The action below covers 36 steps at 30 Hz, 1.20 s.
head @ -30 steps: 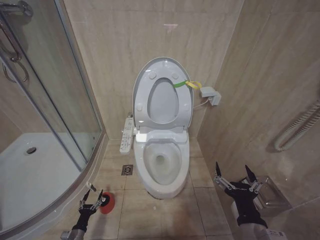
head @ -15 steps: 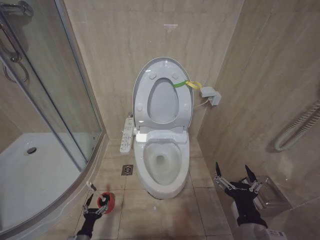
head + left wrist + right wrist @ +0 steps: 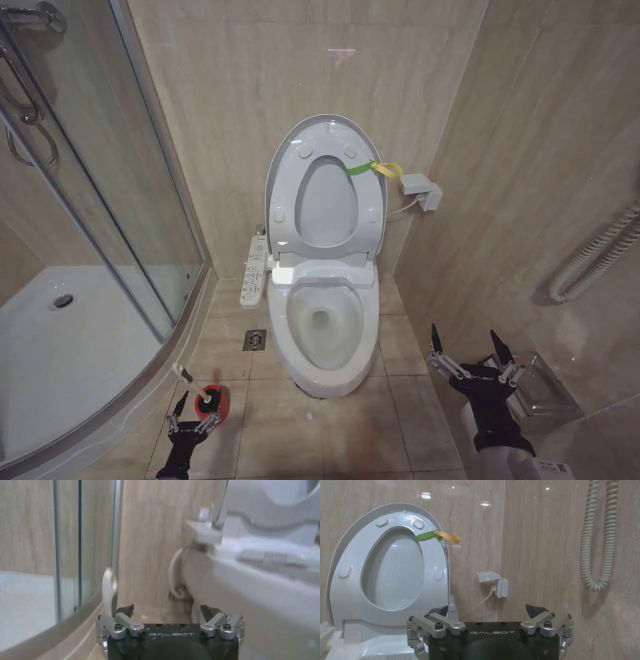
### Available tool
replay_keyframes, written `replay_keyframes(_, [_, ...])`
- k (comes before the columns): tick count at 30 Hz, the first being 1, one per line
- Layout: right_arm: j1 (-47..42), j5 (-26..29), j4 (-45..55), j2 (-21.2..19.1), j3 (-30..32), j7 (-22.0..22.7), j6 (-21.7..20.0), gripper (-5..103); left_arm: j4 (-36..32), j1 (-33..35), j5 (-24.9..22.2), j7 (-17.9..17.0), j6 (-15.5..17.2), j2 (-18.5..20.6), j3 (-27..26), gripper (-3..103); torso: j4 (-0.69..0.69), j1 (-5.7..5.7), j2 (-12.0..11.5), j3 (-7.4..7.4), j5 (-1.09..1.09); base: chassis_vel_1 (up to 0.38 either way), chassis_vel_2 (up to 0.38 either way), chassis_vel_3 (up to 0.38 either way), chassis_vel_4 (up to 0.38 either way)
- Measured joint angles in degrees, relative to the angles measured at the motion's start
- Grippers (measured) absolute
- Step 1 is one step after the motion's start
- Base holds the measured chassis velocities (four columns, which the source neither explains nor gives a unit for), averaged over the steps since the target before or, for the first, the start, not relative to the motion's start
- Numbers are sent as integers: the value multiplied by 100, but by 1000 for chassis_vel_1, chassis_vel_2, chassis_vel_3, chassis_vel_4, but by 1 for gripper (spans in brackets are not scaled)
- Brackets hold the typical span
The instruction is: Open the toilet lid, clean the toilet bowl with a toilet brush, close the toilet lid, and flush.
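Rises and shifts since earlier: left gripper (image 3: 192, 420), spread, unladen, beside thin white-handled toilet brush (image 3: 196, 387), lining up grasp; right gripper (image 3: 471, 358) parked, spread.

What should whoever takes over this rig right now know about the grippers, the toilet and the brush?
Left gripper: open, low over the floor at the red holder cup, its fingers to the right of the toilet brush handle; brush not gripped.
Right gripper: open, idle near the right wall.
Toilet lid: already raised with the seat, leaning against the back wall; the yellow-green strap hangs at its edge.
Toilet bowl: exposed.
Done: lid opened.
Left: grip the brush, scrub the bowl, return the brush, close the lid, flush.
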Motion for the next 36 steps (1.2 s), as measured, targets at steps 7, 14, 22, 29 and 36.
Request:
replay_keyframes(7, [0, 0, 0, 0, 0, 0, 0, 100, -1591, 652, 136, -667, 861, 32, 88, 89, 1, 0, 0, 0, 0, 0, 0, 0, 0])
replay_keyframes(14, [0, 0, 0, 0, 0, 0, 0, 100, -2771, 1074, 190, -733, 1159, 109, -12, 97, 0, 0, 0, 1, 0, 0, 0, 0, 0])
replay_keyframes(22, [0, 0, 0, 0, 0, 0, 0, 100, -3130, 1378, 558, -765, 996, 127, -275, 100, 1, 0, 0, 1, -1, 0, 0, 0, 0])
replay_keyframes(29, [0, 0, 0, 0, 0, 0, 0, 100, -3423, 1585, 555, -832, 1140, 154, -385, 98, 0, 25, 57, 33, -1, 0, 0, 0, 0])
replay_keyframes(36, [0, 0, 0, 0, 0, 0, 0, 100, -3487, 1614, 551, -864, 1141, 177, -427, 98, -1, 96, 223, 125, -1, 0, 0, 0, 0])
